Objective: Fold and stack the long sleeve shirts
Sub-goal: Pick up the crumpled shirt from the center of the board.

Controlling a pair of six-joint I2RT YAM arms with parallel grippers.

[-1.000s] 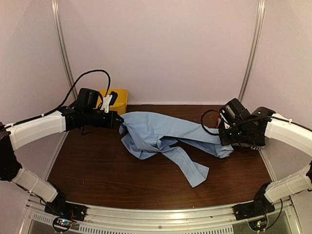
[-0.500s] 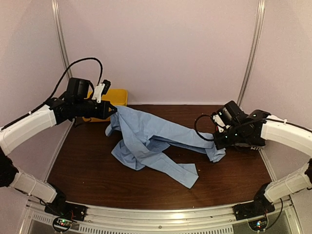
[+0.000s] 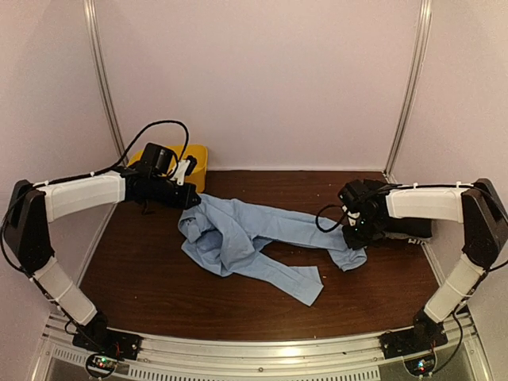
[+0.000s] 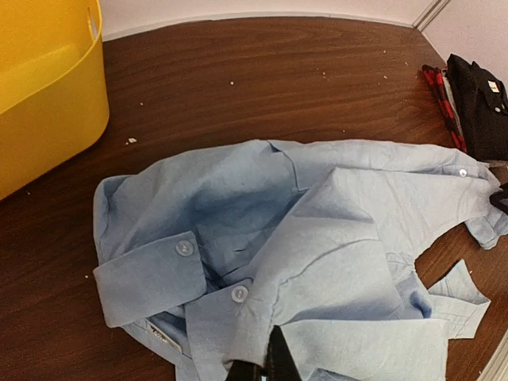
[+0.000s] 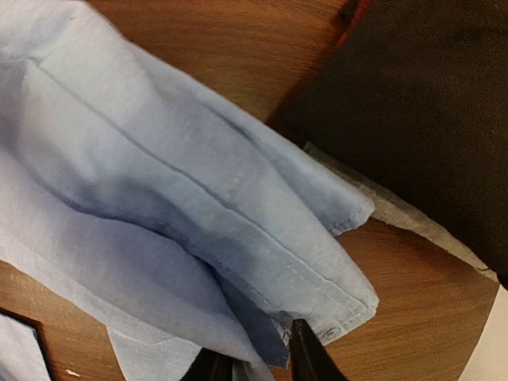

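The left tool (image 3: 192,199) is pinching a fold of the blue shirt (image 3: 246,238) at its top left edge, and the bin (image 3: 193,161) sits just behind it. It has only a small bit of cloth, so the fold could slip out if the arm pulls hard. The shirt could also bunch up more, because most of it lies in a heap right in front of this tool and not flat. One sleeve (image 3: 294,278) runs toward the near edge of the surface (image 3: 159,278), away from both tools. It could get trapped under the body when the shirt is spread. The right tool (image 3: 354,238) is letting go of the hem (image 5: 333,309) at the other end. Just past that tool lies the black shirt (image 5: 429,95), with some pale cloth (image 5: 397,213) peeking out under it. A pull that way could drag the blue one over them or snag them. The blue shirt looks soft, thin and crumpled. It lies on the surface between the two tools, reaching from one to the other. Near the left tool a cuff (image 4: 151,282) with a white button is folded over. The hem by the right tool has a neat stitched edge.
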